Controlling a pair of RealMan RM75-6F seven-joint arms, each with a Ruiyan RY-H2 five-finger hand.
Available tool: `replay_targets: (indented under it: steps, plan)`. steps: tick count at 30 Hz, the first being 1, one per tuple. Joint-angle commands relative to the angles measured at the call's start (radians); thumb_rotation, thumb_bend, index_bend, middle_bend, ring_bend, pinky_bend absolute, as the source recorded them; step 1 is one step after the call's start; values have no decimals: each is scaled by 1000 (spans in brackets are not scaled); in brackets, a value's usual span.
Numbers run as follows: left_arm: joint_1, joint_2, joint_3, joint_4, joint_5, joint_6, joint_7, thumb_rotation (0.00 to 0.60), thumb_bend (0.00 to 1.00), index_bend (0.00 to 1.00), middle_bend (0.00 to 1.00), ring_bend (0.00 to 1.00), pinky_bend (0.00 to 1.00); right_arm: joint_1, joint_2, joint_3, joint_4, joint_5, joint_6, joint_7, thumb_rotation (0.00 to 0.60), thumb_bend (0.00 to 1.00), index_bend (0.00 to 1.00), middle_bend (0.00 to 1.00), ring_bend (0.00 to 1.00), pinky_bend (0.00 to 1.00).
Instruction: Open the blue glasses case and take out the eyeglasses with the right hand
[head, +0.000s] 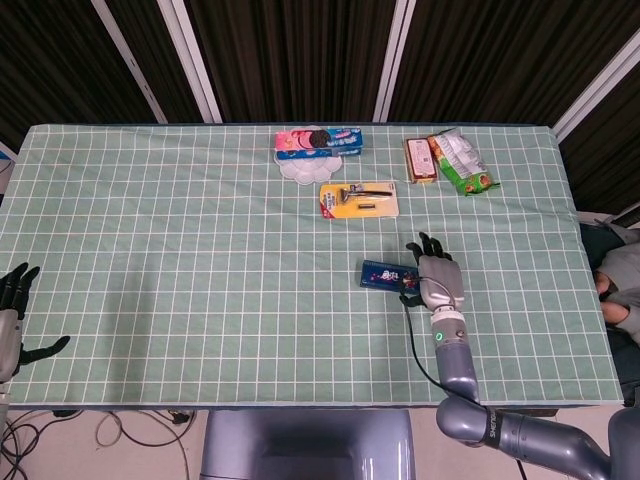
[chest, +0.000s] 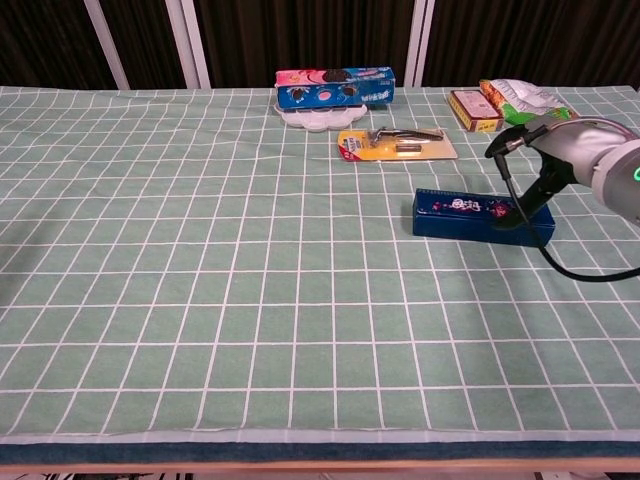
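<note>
Right hand (head: 437, 277) sits over the right end of the blue glasses case (head: 385, 275) in the head view, fingers spread forward; from above I can't tell whether it grips the case or only rests on it. The case lies just below the yellow razor card (head: 359, 200), long axis running left to right, most of it stretching left from my palm. My left hand (head: 14, 305) hangs empty with fingers apart, far left of the case, so the right is clearly nearer. In the chest view the right hand (chest: 556, 150) arches above the case (chest: 478, 218), a dark fingertip touching its top near the right end. The case looks closed, so opening comes first, I judge.
</note>
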Motion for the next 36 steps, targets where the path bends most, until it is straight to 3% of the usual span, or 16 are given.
replay_targets:
  steps: [1, 13, 19, 36]
  plan:
    - [0, 3, 0, -2, -2, -3, -4, 600, 22, 0, 0, 0, 0, 21, -8, 13, -1, 25, -3, -12, 600, 264, 212, 51, 0, 212]
    - [-3, 12, -1, -12, -13, -17, -16, 600, 22, 0, 0, 0, 0, 101, -37, 29, 18, 160, -24, -91, 600, 339, 213, 43, 0, 212]
    - [-3, 16, -2, -17, -17, -20, -22, 600, 22, 0, 0, 0, 0, 129, -68, 36, 53, 188, -28, -87, 600, 429, 215, 42, 0, 212]
    - [-5, 22, -3, -20, -25, -32, -40, 600, 23, 0, 0, 0, 0, 167, -110, 29, 93, 216, -15, -80, 600, 470, 239, 40, 0, 212]
